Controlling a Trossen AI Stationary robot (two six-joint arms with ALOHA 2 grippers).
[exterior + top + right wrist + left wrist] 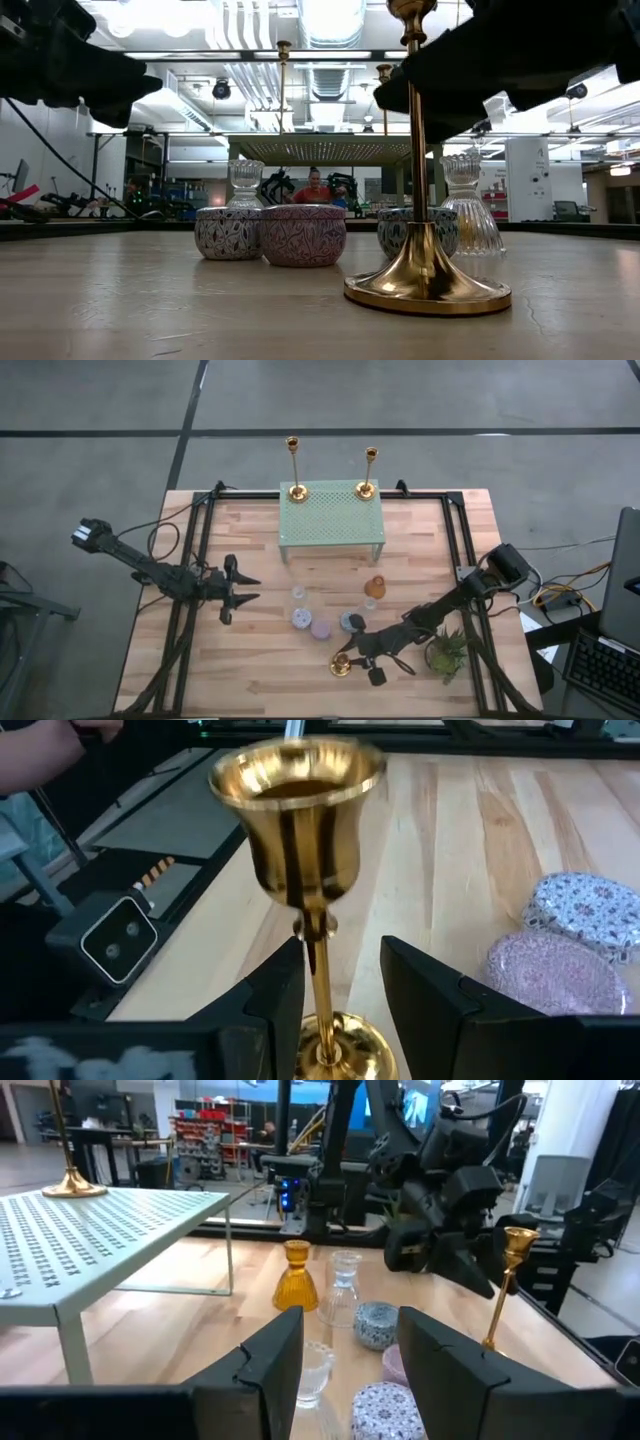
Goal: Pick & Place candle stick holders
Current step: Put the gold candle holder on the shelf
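Two gold candle stick holders (293,488) (367,486) stand upright on their round bases on the green perforated stand (332,520) at the table's far middle. The third gold holder (341,663) stands on its base (426,290) on the wood near the front edge. My right gripper (342,948) is open, with one finger on each side of this holder's thin stem (320,982), below the cup (298,810). I cannot see a finger touching the stem. My left gripper (243,591) is open and empty over the table's left middle.
Small patterned tins (303,234) (228,232), clear glass holders (462,205) and an amber glass holder (375,588) stand in a cluster between the stand and the third candlestick. A small green plant (447,652) stands right of my right gripper. A person shows in the room behind.
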